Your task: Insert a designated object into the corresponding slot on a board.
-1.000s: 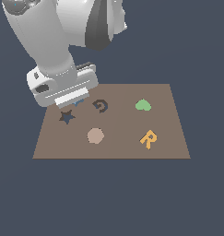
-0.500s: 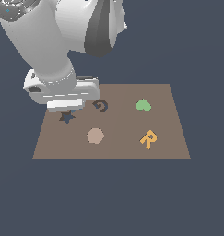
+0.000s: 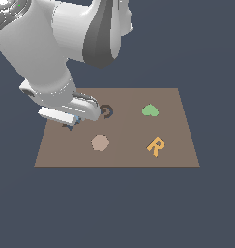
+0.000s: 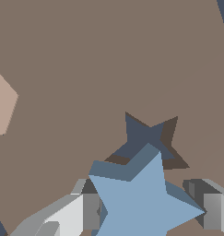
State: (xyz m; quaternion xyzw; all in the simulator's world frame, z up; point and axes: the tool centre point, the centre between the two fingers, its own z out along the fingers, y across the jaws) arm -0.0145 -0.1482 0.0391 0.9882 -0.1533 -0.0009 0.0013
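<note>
The light-blue star (image 4: pixel 143 198) is held between my two fingers (image 4: pixel 81 212) in the wrist view. It hangs just above the brown board (image 4: pixel 109 55), overlapping the edge of the dark star-shaped slot (image 4: pixel 148 136), not down in it. In the exterior view my gripper (image 3: pixel 73 118) is low over the board's (image 3: pixel 124 155) left part and hides part of the slot; a sliver of blue shows at its tip. The gripper is shut on the star.
On the board are a dark G-shaped cutout (image 3: pixel 107 112), a green heart-like piece (image 3: pixel 149 111), an orange R (image 3: pixel 155 146) and a tan polygon piece (image 3: pixel 100 143), which also shows in the wrist view (image 4: pixel 2 103). My bulky white arm (image 3: pixel 56 53) looms over the board's left side.
The gripper has moved down and towards the exterior view's left, and now covers part of the star slot that showed before. The other pieces have not moved.
</note>
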